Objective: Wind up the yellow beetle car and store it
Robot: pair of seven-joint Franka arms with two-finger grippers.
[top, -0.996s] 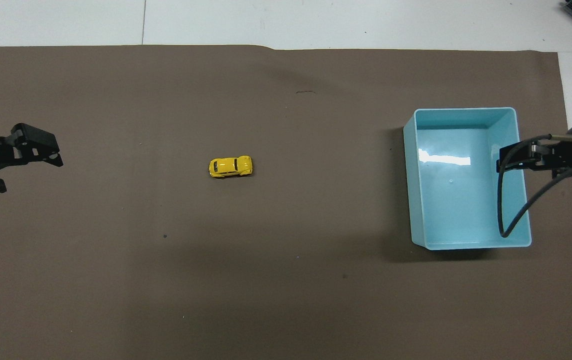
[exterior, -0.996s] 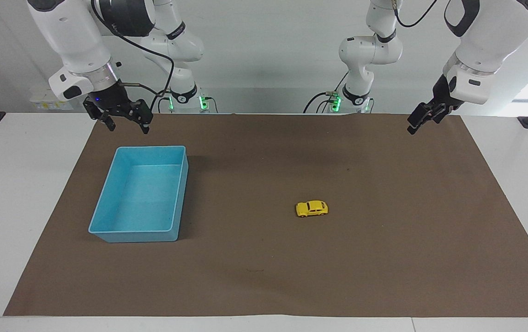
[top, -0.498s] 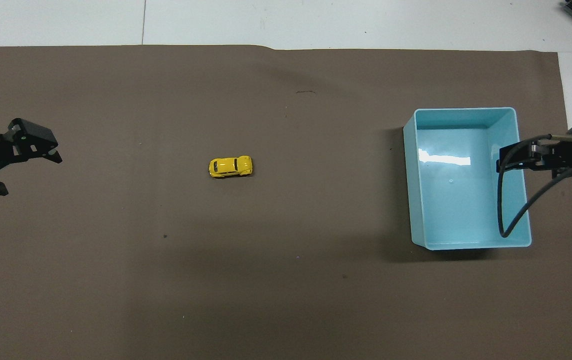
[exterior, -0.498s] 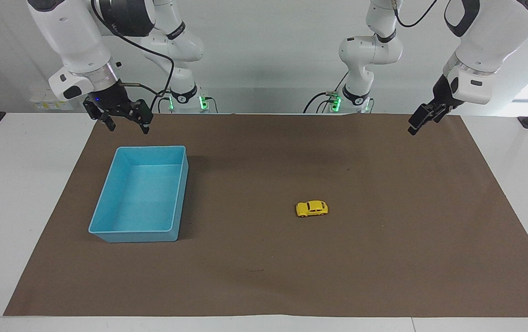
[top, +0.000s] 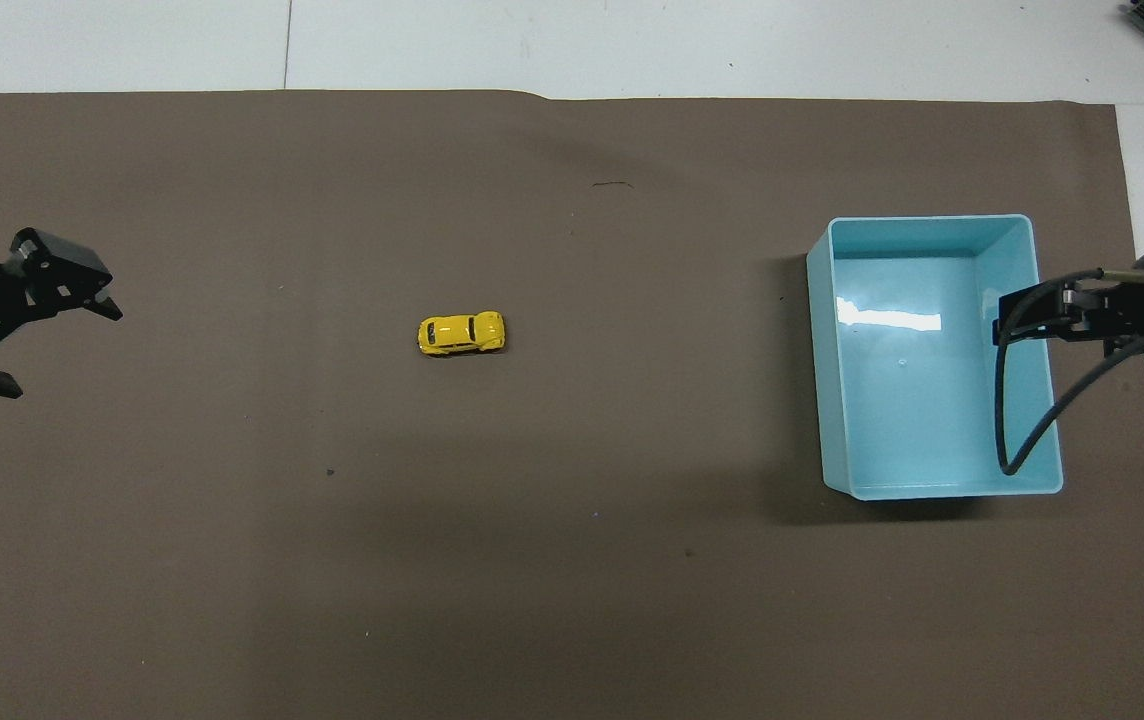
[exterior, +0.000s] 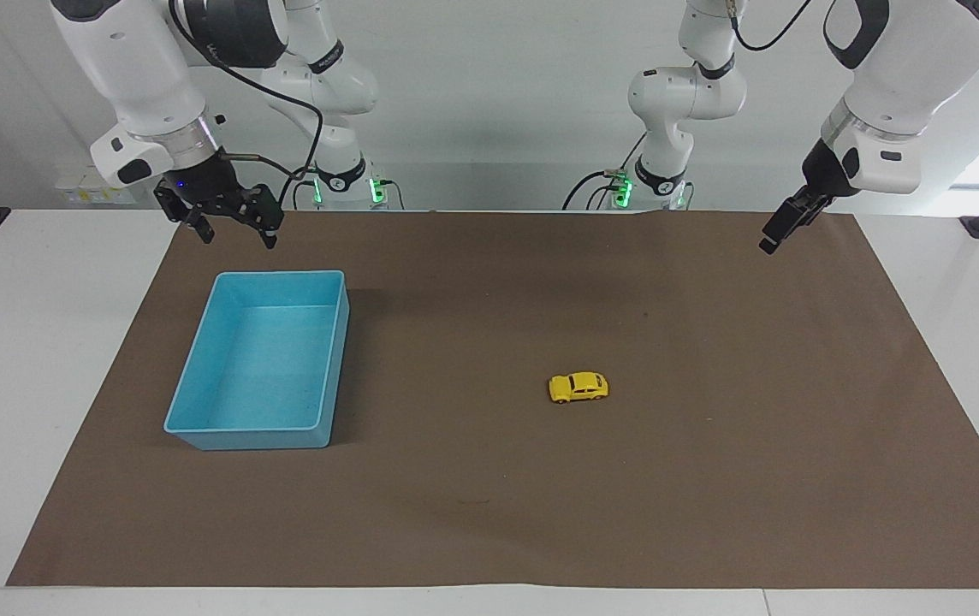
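Note:
The yellow beetle car [exterior: 578, 387] [top: 462, 333] stands on its wheels on the brown mat, about mid-table and toward the left arm's end, with nothing touching it. My left gripper [exterior: 767, 245] [top: 60, 350] hangs open and empty over the mat's edge at the left arm's end, well away from the car. My right gripper [exterior: 238, 239] hangs open and empty high above the blue tray [exterior: 284, 275] [top: 932, 220].
The blue tray is empty and sits toward the right arm's end of the table. The brown mat [exterior: 489, 513] covers most of the white table [exterior: 27, 342]. A black cable [top: 1017, 420] from the right wrist loops above the tray.
The left gripper has turned at the wrist, so its fingers now line up one behind the other in the facing view. The car, the tray and the right arm have not moved.

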